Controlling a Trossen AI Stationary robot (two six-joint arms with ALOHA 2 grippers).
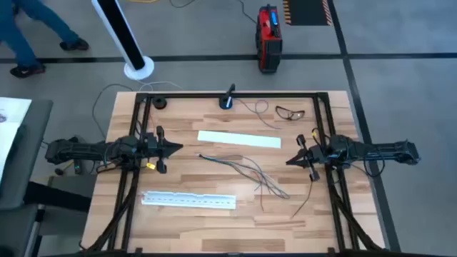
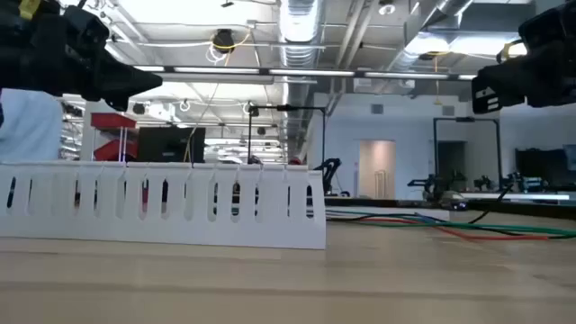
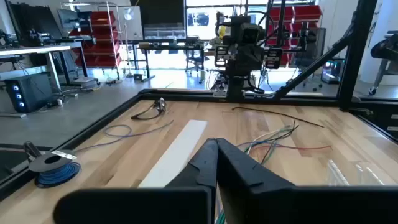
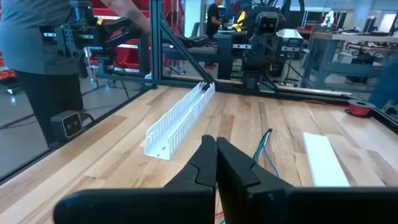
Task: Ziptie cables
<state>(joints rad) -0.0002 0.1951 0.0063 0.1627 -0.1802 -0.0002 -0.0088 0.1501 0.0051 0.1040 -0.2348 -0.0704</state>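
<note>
The cables [image 1: 244, 171] lie loose on the wooden table, a straggly bunch of thin grey and dark wires between the two arms; they also show in the left wrist view [image 3: 273, 140]. One end of the cables [image 4: 264, 146] shows in the right wrist view. My left gripper [image 1: 178, 148] hovers shut at the table's left, its tip [image 3: 214, 144] pointing toward the cables. My right gripper [image 1: 289, 161] hovers shut at the right, its tip [image 4: 210, 140] pointing at them from the other side. Both grippers hold nothing and are above the table.
A flat white strip [image 1: 239, 139] lies beyond the cables. A white perforated strip [image 1: 189, 200] stands near the front edge. Safety glasses [image 1: 289, 112] and a round blue-black device [image 1: 227, 100] with a pale cord sit at the far edge. A person [image 4: 43, 68] stands beyond the left side.
</note>
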